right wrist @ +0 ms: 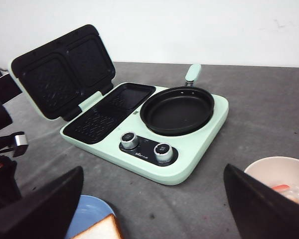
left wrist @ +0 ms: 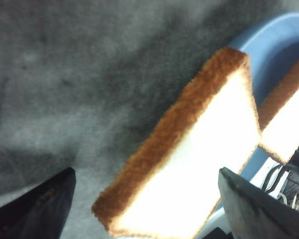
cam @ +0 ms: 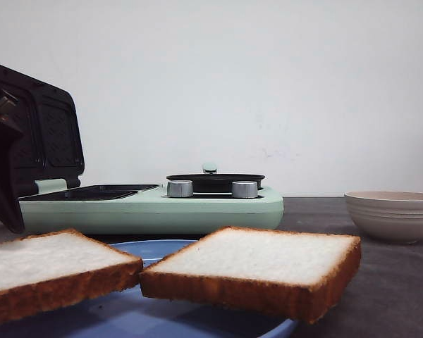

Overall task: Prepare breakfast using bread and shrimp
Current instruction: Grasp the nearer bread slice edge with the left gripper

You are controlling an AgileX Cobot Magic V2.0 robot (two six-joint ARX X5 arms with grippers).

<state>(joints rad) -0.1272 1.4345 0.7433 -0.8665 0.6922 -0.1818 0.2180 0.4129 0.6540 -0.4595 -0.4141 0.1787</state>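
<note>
the worktop is dark grey and mottled, running back to a white wall. a mint-green breakfast maker sits on it towards the back, its lid tipped open at the left end and a black round pan set in its right end, with two silver knobs along the front edge. a beige ribbed bowl stands on the right. a blue plate lies at the near edge.

A plain white wall rises directly behind the dark grey table, bare except for a few faint marks. Even light falls over both. The table's matte, mottled surface meets the wall in a straight edge.
</note>
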